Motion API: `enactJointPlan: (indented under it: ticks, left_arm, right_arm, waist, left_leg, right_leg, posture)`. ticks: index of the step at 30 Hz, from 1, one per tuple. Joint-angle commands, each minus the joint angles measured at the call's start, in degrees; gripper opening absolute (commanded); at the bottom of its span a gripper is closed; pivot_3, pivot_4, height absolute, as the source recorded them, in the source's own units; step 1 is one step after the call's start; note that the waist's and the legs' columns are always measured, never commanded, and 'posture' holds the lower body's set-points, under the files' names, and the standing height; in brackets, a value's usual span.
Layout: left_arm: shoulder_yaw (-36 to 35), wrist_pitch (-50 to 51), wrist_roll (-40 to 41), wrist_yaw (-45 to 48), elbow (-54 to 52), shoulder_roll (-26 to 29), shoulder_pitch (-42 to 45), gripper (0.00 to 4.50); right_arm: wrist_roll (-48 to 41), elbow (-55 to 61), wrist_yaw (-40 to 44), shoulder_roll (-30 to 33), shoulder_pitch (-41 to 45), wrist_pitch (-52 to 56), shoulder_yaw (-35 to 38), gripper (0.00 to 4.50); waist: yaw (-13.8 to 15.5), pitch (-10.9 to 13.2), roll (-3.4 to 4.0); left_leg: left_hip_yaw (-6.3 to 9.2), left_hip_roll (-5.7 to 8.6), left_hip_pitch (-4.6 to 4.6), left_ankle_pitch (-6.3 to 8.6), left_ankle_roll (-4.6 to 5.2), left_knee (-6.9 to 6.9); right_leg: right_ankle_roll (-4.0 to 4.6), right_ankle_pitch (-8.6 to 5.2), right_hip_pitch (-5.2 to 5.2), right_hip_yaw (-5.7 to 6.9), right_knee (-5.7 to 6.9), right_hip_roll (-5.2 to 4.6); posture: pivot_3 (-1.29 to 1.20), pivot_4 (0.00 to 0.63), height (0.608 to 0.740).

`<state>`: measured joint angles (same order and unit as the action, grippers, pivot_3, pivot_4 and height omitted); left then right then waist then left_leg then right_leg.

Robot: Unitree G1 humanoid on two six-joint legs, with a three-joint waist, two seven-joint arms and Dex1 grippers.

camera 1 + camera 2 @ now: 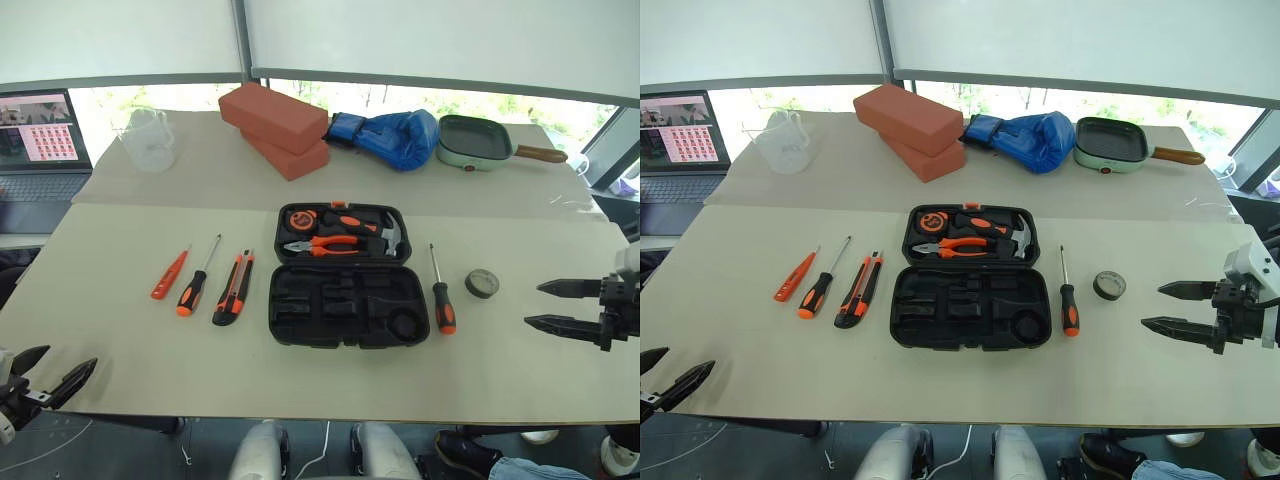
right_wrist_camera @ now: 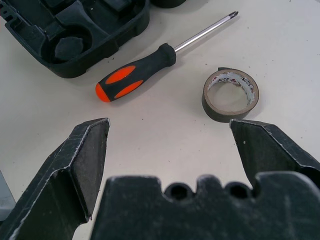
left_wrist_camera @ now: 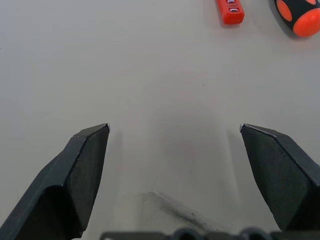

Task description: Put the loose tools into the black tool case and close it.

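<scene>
The black tool case (image 1: 300, 305) lies open in the middle of the table, with pliers and a hammer in its far half. To its left lie the orange tester screwdriver (image 1: 169, 273), a black-and-orange screwdriver (image 1: 196, 281) and the utility knife (image 1: 233, 288). To its right are a second screwdriver (image 1: 441, 296) and the grey tape roll (image 1: 482, 283). My right gripper (image 1: 533, 304) hovers open to the right of the tape roll (image 2: 230, 95), empty. At the table's near left corner my left gripper (image 1: 72, 355) is open and empty, short of the tester's end (image 3: 230, 10).
At the back of the table stand two red bricks (image 1: 275, 125), a blue boxing glove (image 1: 395, 135), a green pan (image 1: 478, 142) and a clear measuring jug (image 1: 150, 140). A laptop (image 1: 40, 140) sits at the far left.
</scene>
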<state>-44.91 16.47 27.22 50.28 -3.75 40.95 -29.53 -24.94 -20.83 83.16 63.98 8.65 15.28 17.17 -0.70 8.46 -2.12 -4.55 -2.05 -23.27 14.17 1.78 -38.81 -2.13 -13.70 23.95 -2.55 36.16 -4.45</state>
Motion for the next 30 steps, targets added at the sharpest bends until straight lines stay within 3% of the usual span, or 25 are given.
enactJointPlan:
  ticks: [1, 9, 12, 18, 21, 25, 30]
  left_arm:
    - [-0.01, -0.67, -1.01, -0.41, -0.49, 1.44, 0.67, 4.5]
    - [2.81, 3.79, -2.68, -3.82, -2.61, 2.88, 3.65, 4.5]
    - [3.21, 10.16, -0.64, -5.43, -7.24, 4.17, 5.51, 4.5]
    - [6.2, 28.15, 5.55, -12.38, -17.73, 8.81, 16.19, 4.5]
    - [10.37, 35.88, 6.64, -16.44, -21.23, 10.24, 21.97, 4.5]
    - [17.73, 51.08, 12.07, -23.36, -22.15, 6.96, 35.52, 4.5]
    - [28.63, 53.18, 7.89, -26.07, -19.26, 6.77, 42.29, 4.5]
  right_arm:
    - [-1.19, 3.05, -1.2, 0.05, -1.22, 1.2, 2.7, 4.48]
    - [-0.93, 6.84, -6.01, -0.94, -2.6, 1.16, 5.07, 4.48]
    - [-1.33, 9.01, -9.7, -1.97, -0.97, 1.94, 5.8, 4.48]
    - [-8.53, 25.05, -13.29, -3.0, 0.0, 12.11, 6.64, 4.48]
    - [-11.65, 32.81, -15.26, -3.75, 0.19, 15.21, 5.83, 4.48]
    - [-17.66, 45.49, -17.88, -5.62, 1.33, 19.44, 2.78, 4.48]
    - [-20.27, 51.21, -19.72, -8.48, 3.53, 20.11, -1.19, 4.48]
  waist:
    - [0.02, 0.0, 0.0]
    - [0.03, 0.0, 0.0]
    - [-0.03, 0.0, -0.01]
    - [0.3, 0.01, 0.02]
    - [0.16, 0.01, 0.0]
    - [0.17, 0.02, -0.02]
    - [0.09, 0.04, -0.13]
  left_leg:
    - [0.0, 0.0, 0.0, 0.0, 0.0, 0.0]
    - [-0.06, 0.0, -0.02, 0.0, 0.0, 0.0]
    - [-0.06, -0.02, -0.04, 0.0, 0.0, 0.01]
    - [-0.07, 0.0, -0.04, -0.02, -0.01, -0.03]
    - [-0.04, 0.0, -0.05, -0.01, -0.01, 0.0]
    - [-0.01, 0.04, -0.15, -0.01, -0.01, 0.0]
    - [0.09, 0.14, -0.16, -0.03, -0.04, -0.05]
  right_leg:
    - [0.0, 0.0, 0.0, 0.0, 0.0, 0.0]
    - [-0.01, 0.01, 0.04, -0.04, 0.02, 0.0]
    - [-0.02, 0.01, 0.08, -0.04, 0.04, 0.03]
    - [-0.04, 0.02, 0.09, -0.06, 0.18, 0.03]
    - [-0.08, 0.04, 0.06, -0.05, 0.14, 0.04]
    - [-0.11, 0.06, 0.14, -0.04, 0.16, 0.05]
    - [-0.16, 0.09, 0.08, -0.02, 0.16, 0.08]
  posture:
    - [0.0, 0.15, 0.738]
    - [0.0, 0.15, 0.738]
    - [0.0, 0.15, 0.738]
    - [0.0, 0.15, 0.738]
    - [0.0, 0.15, 0.738]
    - [0.0, 0.15, 0.738]
    - [0.0, 0.15, 0.738]
